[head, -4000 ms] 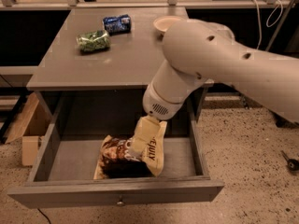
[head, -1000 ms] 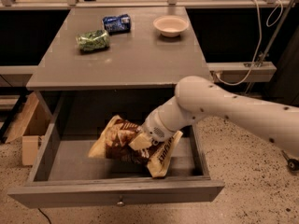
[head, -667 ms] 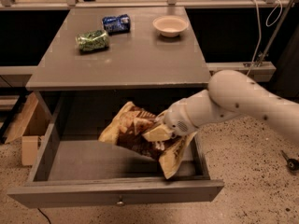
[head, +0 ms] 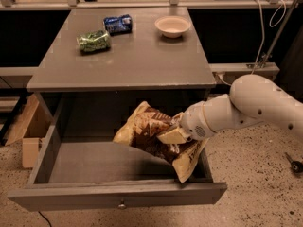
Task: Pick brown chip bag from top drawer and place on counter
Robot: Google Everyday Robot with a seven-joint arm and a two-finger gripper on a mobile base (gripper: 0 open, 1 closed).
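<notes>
The brown chip bag (head: 147, 131) is crinkled dark brown and cream-yellow. It hangs tilted in the air above the right half of the open top drawer (head: 94, 162). My gripper (head: 171, 135) is shut on the bag's right side, and the white arm reaches in from the right. The bag's lower end droops toward the drawer's front right corner. The drawer's front panel carries a small round knob (head: 122, 205). The grey counter (head: 137, 56) lies above and behind the drawer.
On the counter stand a crushed green can (head: 93, 40), a blue can (head: 118, 23) and a white bowl (head: 173, 26). A cardboard box (head: 29, 136) sits on the floor left of the cabinet. Cables hang at the back right.
The bag has been lifted off the drawer floor and carried up and to the right, now held by my gripper. The arm has pulled back toward the right.
</notes>
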